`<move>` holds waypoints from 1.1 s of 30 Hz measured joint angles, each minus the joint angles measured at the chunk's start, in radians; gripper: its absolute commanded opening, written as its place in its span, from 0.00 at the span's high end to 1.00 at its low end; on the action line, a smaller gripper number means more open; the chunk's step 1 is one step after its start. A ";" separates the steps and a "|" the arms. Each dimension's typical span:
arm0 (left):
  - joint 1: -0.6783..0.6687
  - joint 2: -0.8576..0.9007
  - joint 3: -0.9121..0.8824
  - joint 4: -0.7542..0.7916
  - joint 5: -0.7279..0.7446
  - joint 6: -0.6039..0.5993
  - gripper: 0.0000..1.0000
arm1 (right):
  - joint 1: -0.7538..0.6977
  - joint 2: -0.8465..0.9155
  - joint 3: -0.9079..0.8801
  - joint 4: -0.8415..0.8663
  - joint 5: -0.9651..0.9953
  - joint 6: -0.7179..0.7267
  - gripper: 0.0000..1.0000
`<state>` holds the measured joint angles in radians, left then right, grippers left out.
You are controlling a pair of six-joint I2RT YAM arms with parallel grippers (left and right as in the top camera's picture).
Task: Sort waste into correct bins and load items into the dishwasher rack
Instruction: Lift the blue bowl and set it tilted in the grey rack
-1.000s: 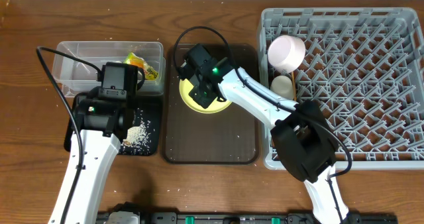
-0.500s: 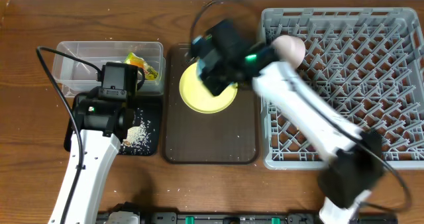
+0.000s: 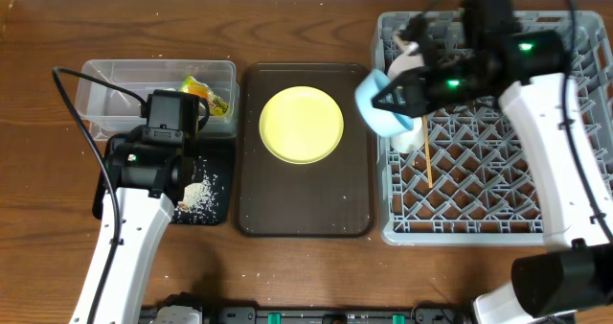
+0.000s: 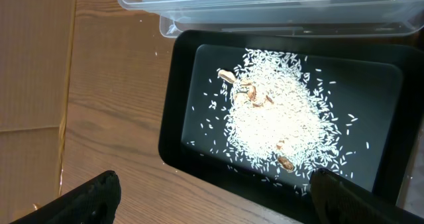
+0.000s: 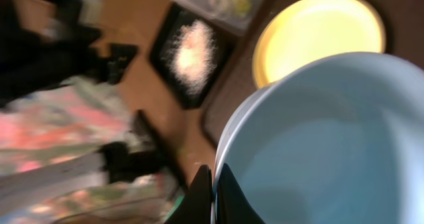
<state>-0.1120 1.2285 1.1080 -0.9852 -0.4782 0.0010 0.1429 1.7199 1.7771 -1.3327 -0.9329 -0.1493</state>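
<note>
Fingers of right gripper (image 5: 213,184): pinched on the rim of the light blue bowl (image 3: 381,105), rim between them. Bowl carried tilted, clear of any surface, over the left edge of the dishwasher rack (image 3: 536,180). Past the bowl, inside the rack: chopsticks (image 3: 427,163) lying among the pegs. Farther off to the fingers' side: yellow plate (image 3: 301,124), flat on brown serving tray (image 3: 287,209).

Fingers of left gripper (image 4: 218,201): spread wide, grasping nothing. Directly ahead of them: black tray (image 4: 182,111) holding loose rice (image 4: 278,118). Beyond that, just beside it: clear tub (image 4: 265,8), snack wrapper (image 3: 209,96) inside.
</note>
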 measured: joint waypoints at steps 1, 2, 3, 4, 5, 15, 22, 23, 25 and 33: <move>0.000 0.000 0.000 0.000 0.000 0.000 0.06 | -0.024 0.000 0.000 -0.022 -0.030 -0.026 0.99; 0.000 0.000 0.000 0.000 0.000 0.000 0.06 | -0.053 0.000 0.000 -0.039 -0.062 -0.054 0.99; 0.000 0.000 0.000 0.000 0.000 0.000 0.06 | -0.082 0.000 0.000 -0.051 -0.089 -0.081 0.99; 0.000 0.000 0.000 0.000 0.000 0.000 0.06 | -0.109 0.000 0.000 -0.058 -0.111 -0.104 0.99; 0.000 0.000 0.000 0.000 0.000 0.000 0.06 | -0.142 0.000 0.000 -0.059 -0.127 -0.127 0.99; 0.000 0.000 0.000 0.000 0.000 0.000 0.06 | -0.375 0.000 -0.140 0.008 -0.254 -0.267 0.99; 0.000 0.000 0.000 0.000 0.000 0.000 0.06 | -0.507 0.002 -0.387 0.238 -0.405 -0.284 0.99; 0.000 0.000 0.000 0.000 0.000 0.000 0.06 | -0.523 0.002 -0.417 0.276 -0.428 -0.282 0.99; 0.000 0.000 0.000 0.000 0.000 0.000 0.06 | -0.548 0.002 -0.459 0.333 -0.456 -0.271 0.99; 0.000 0.000 0.000 0.000 0.000 0.000 0.06 | -0.580 0.002 -0.591 0.478 -0.504 -0.219 0.99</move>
<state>-0.1120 1.2285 1.1080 -0.9852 -0.4782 0.0010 -0.4370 1.7214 1.1866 -0.8551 -1.4364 -0.3679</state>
